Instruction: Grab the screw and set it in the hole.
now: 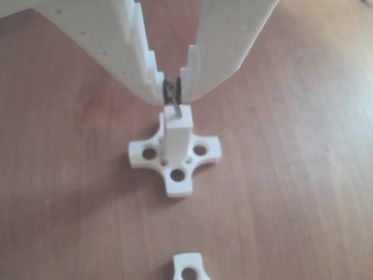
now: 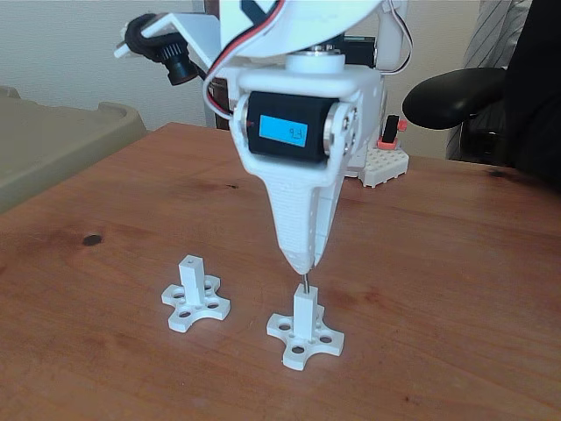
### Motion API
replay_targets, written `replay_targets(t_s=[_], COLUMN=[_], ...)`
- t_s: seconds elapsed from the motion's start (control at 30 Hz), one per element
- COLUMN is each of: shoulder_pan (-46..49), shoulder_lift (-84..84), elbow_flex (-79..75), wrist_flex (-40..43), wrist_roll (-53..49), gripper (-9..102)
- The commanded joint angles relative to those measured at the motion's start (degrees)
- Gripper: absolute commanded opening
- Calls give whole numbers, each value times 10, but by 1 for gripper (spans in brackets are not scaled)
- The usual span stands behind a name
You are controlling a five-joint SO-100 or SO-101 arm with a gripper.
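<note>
- The claw [image 1: 173,90] points straight down in the other view, and its two white toothed fingers [image 1: 143,64] are closed on the top of the screw [image 1: 173,100].
- The screw hangs upright. Its dark head sits between the fingertips and its thin shaft reaches down to the top of the white post [image 1: 176,137].
- The lower end of the screw meets the hole [image 1: 175,111] at the tip of the post; how deep it sits inside I cannot tell.
- In the fixed view, the claw [image 2: 303,263] is directly above the same post [image 2: 305,314], and the screw [image 2: 304,284] shows as a short dark line between them.
- This post stands on a cross-shaped base [image 2: 303,342] with round holes in its lobes, on the brown wooden worktop [image 2: 456,289].
- A second white post [image 2: 194,289] with the same kind of base stands apart, at about 9 o'clock from the first one in the fixed view.
- In the other view, a part of another white base [image 1: 189,266] shows at 6 o'clock, at the bottom edge.
- A small white block [image 2: 386,162] with a red part lies at the far side of the worktop, about 1 o'clock from the claw.
</note>
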Motion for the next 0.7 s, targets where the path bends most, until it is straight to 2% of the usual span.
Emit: replay_targets(t_s=[0.0,0.67], shoulder_pan=[4,12], shoulder_lift=[18,25], elbow_flex=[-2,-4], wrist_flex=[-9,-7], wrist_roll=[-6,-9], gripper=[-4,-4])
